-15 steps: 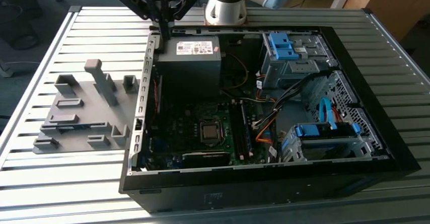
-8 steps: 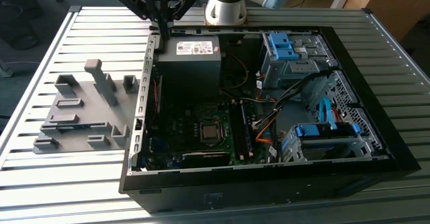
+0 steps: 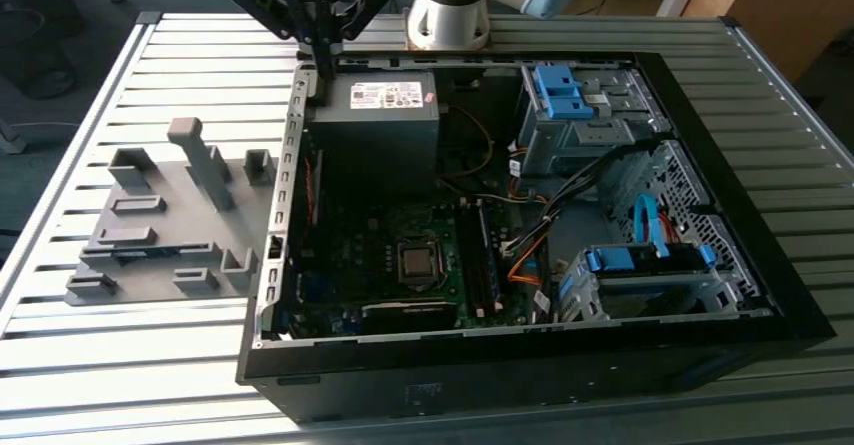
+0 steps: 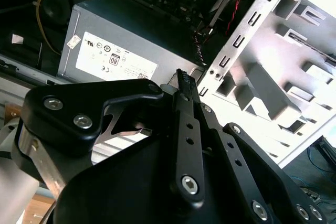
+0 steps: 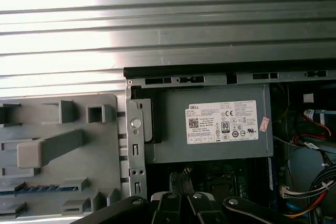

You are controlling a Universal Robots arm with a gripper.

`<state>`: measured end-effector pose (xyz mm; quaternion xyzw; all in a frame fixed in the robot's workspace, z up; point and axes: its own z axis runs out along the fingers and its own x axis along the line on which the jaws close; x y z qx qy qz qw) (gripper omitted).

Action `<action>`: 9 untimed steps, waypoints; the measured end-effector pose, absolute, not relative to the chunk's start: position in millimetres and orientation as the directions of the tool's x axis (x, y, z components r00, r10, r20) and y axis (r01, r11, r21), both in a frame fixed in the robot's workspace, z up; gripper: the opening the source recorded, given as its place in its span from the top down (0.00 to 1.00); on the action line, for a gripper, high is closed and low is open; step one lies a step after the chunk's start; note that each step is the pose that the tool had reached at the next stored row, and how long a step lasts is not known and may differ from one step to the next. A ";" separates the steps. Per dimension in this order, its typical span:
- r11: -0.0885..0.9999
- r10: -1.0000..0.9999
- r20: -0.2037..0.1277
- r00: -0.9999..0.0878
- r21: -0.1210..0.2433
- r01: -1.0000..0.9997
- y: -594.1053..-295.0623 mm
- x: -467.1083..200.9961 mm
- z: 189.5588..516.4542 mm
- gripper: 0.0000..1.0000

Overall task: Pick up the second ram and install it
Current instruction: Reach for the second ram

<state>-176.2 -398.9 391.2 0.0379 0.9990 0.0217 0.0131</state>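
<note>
Approach step, seemingly: pincer (image 3: 323,65) clenched empty above the power supply (image 3: 380,105) edge, second ram (image 5: 39,188) unpicked in fixture (image 5: 107,150) beside it, needing release first.

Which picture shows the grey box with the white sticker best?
The first wrist view: the grey box faces the camera squarely. The second wrist view shows it slanted behind the pincer; the exterior view, from above.
</note>
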 end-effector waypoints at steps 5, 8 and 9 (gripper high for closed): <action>0.996 0.076 -0.024 -0.997 0.044 0.075 -398.9 -177.4 391.2 0.89; 0.996 0.076 -0.024 -0.997 0.044 0.075 -398.9 -178.1 391.2 0.89; 0.996 0.076 -0.024 -0.997 0.044 0.075 -398.9 -178.3 391.2 0.89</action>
